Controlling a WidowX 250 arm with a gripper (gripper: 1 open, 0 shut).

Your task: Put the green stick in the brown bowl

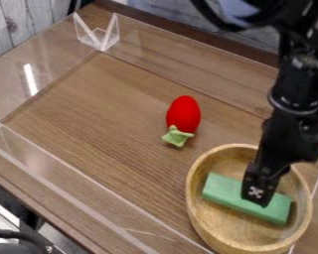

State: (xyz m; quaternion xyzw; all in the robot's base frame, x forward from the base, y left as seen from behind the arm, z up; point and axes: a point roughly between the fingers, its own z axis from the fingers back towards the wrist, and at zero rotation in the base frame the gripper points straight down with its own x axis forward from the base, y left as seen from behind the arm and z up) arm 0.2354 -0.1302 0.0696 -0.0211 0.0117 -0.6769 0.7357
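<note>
Strawberry-like red toy (183,114) lies on the wooden surface (95,149), left of the work and apart from the bowl; we see little threat to it unless the arm swings wide that way. Next comes the brown bowl (226,230). If the fingers pushed sideways against its thick rim, we would expect it to slide or tip, as nothing visible pins it down. Inside it lies the green stick (229,193), so the placing looks done to us, and the main danger is undoing it. Rightmost, the fingers (265,179) stand spread, low over the bowl and over the stick's far side. They hide part of it, so we can't be sure whether they touch. Going lower could press an end down and lever the other up; closing now could pinch the stick and lift it back out. We would raise them straight, still spread, before moving across.
</note>
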